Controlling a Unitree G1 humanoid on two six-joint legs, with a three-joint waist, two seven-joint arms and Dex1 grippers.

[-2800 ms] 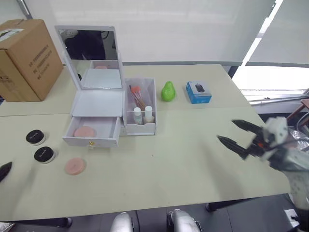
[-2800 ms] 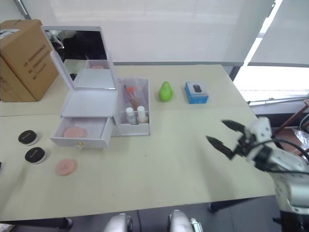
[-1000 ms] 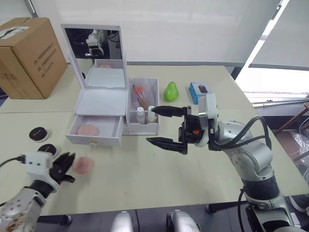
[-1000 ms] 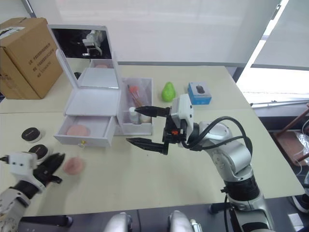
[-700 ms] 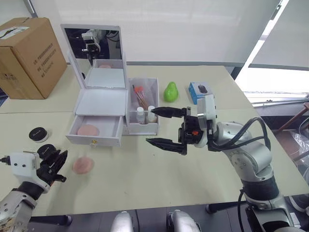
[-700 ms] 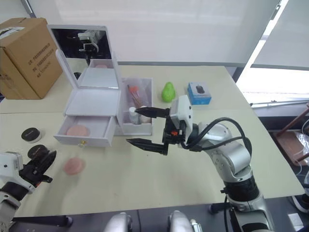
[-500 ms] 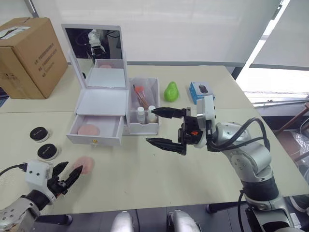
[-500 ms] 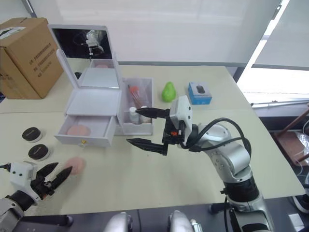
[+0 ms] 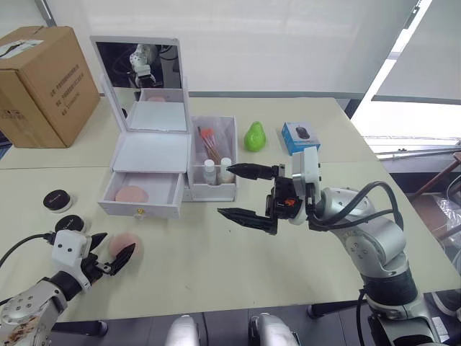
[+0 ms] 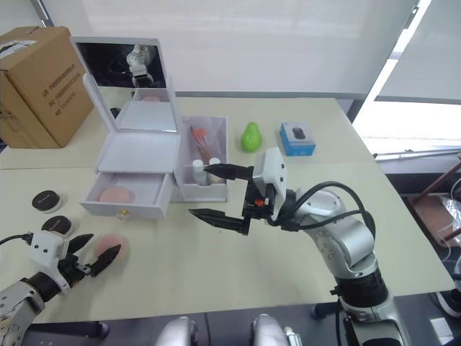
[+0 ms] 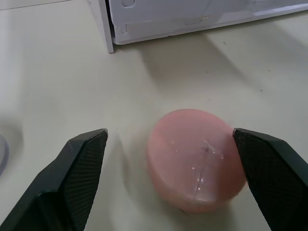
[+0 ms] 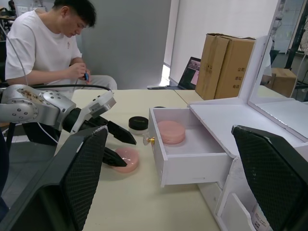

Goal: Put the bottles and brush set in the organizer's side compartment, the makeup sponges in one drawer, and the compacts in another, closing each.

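Straddling pink sponge (image 11: 195, 166), L end effector (image 9: 108, 254) spread; R end effector (image 9: 246, 193) spread.

The organizer (image 9: 155, 155) stands toward the back left of the table (image 9: 288, 252), its drawer (image 9: 141, 194) pulled out with a sponge (image 9: 130, 194) inside, and bottles (image 9: 209, 170) and brushes (image 9: 209, 144) in the side compartment on its right. In front of the drawer a second sponge (image 9: 124, 246) lies on the table between the fingers of the left gripper (image 9: 108, 252), with two compacts (image 9: 56, 200) to its left. A pear (image 9: 252, 136) and a small box (image 9: 297, 137) sit right of the organizer, and a cardboard box (image 9: 43, 83) to its left.
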